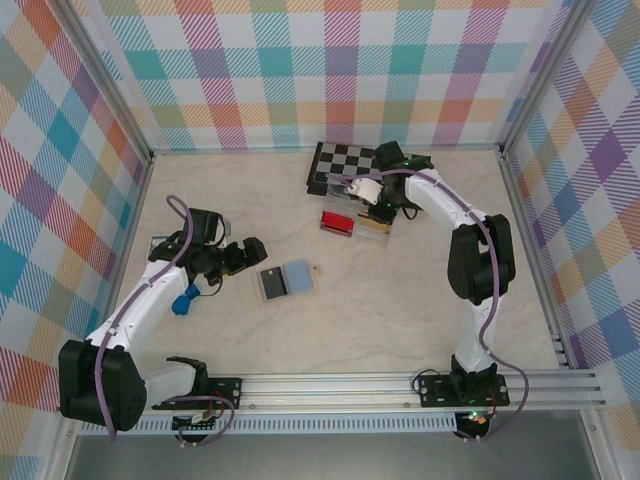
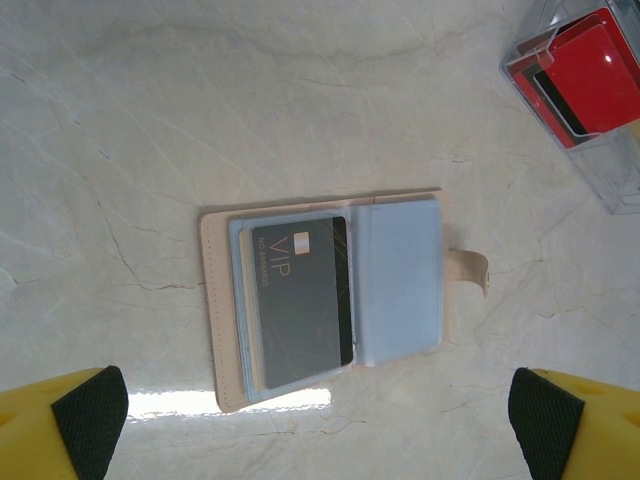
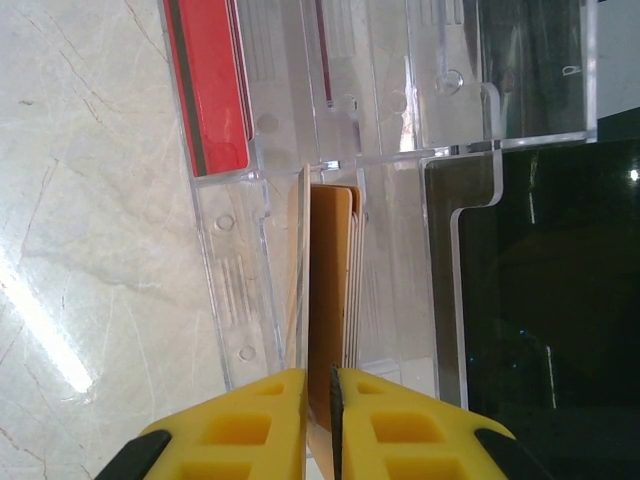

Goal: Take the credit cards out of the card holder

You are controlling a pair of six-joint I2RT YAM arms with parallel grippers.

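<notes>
Left gripper: the left gripper (image 1: 250,256) hovers low over the table (image 1: 400,310), just left of the card holder, with its jaws spread wide and nothing between them. In the left wrist view its yellow fingers (image 2: 60,430) sit at the two bottom corners, well apart.
Right gripper: the right gripper (image 3: 318,395) has its jaws drawn narrow, pinching an orange-tan card (image 3: 330,290) that stands on edge.
Card holder: the card holder (image 2: 400,280) lies open and flat on the table in front of the left gripper. It has two light blue panels with pale tan edging, and its small tab (image 2: 470,272) sticks out on the right-panel side.
Dark grey card: a dark grey card (image 2: 300,300) marked VIP lies on the holder's left panel, partly tucked into its pocket.
Orange-tan card: its far end reaches into a compartment of the clear tray (image 3: 240,300), beside a stack of pale cards.
Red cards: the red cards (image 2: 595,75) sit in another compartment of the clear tray.
Clear tray: it stands at the far side of the table, just in front of the chessboard (image 1: 345,160) and well apart from the card holder.
</notes>
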